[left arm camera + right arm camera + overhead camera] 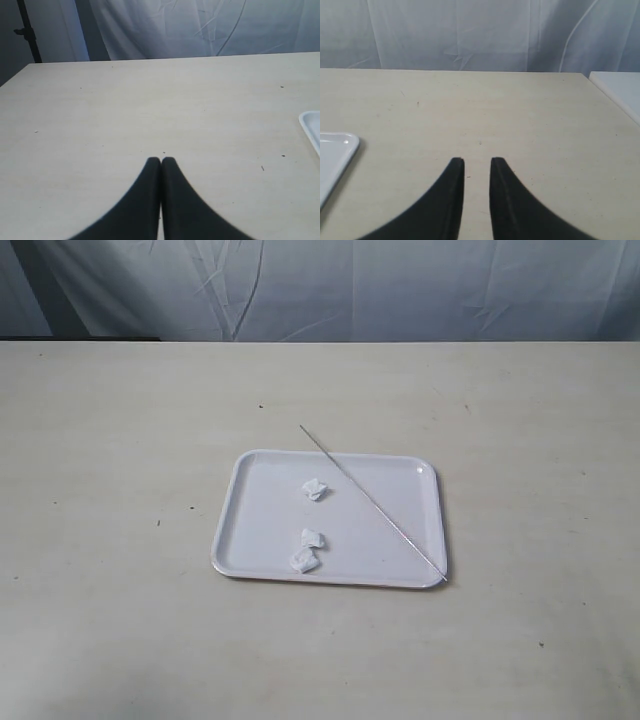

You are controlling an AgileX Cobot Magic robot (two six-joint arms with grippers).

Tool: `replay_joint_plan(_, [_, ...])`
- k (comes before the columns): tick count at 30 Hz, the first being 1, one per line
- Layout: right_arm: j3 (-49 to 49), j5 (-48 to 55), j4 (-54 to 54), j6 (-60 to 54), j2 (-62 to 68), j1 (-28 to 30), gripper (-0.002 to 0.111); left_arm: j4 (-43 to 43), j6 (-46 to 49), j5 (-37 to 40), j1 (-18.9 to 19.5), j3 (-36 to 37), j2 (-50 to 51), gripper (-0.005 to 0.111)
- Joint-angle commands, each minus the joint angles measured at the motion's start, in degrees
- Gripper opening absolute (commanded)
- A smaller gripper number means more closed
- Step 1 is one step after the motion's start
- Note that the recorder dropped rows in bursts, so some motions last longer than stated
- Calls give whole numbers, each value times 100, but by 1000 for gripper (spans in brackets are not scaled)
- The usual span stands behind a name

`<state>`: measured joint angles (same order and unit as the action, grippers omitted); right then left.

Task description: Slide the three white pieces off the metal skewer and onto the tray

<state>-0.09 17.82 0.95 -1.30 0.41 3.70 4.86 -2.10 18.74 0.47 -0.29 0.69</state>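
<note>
Lab-style test setup, plain pale worktop (pixel 110 440), creased white sheet (pixel 420 285) hung behind its far edge, dark stand (pixel 26 31) past one corner.

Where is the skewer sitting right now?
In the exterior view the metal skewer lies diagonally across the right side of the tray, from past its far rim to its near right corner; the three white pieces lie to its left.

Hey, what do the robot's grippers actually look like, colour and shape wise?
The left gripper and the right gripper look alike. Each has two plain matte black fingers, broad at the base and curving inward to narrow, rounded tips. No markings, labels or cables show on them. The arms themselves appear in no view.
</note>
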Motion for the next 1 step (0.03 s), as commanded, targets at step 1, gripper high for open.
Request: replay_joint_plan(1, [9, -41, -18, -20, -41, 29, 19, 31, -4, -76, 3, 29, -36, 0])
